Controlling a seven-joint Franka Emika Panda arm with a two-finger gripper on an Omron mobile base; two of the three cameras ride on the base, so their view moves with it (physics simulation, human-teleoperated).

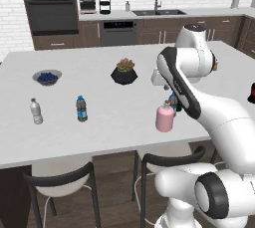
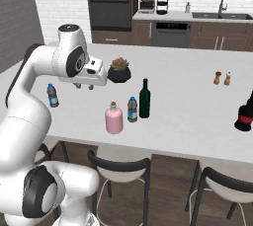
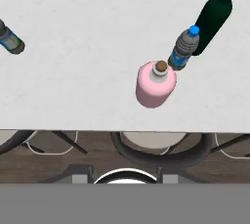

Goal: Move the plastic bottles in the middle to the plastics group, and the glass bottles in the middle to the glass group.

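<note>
Right now the tool (image 2: 85,86) is hanging above the white tabletop (image 2: 188,106), well up off the surface, with nothing between its two short dark fingers; they are sitting wide apart, open, gripping nothing. Below it and a little toward the near edge, the squat pink bottle (image 2: 114,118) is standing upright with its cork on, apart from the tool. Just beside the pink bottle, the small water bottle with the blue cap (image 2: 132,109) is standing, and right behind that the tall dark-green bottle (image 2: 144,98) is rising, the three making a tight cluster in the middle of the tabletop. From the hand view the pink bottle (image 3: 155,84) is showing nearly from above, the blue-capped bottle (image 3: 184,49) close against its shoulder and the green bottle (image 3: 215,15) beyond.

Off to the robot's left, another blue-labelled water bottle (image 1: 81,108) is standing with a paler clear bottle (image 1: 36,111) near it, both well apart from the middle cluster. Farther back, a black pot with a plant (image 1: 124,71) and a bowl of blue berries (image 1: 47,77) are sitting. Away on the right side, two small orange shakers (image 2: 222,78) are standing together, and a dark reddish-black bottle (image 2: 244,114) is standing near the right-hand edge of the view.
</note>
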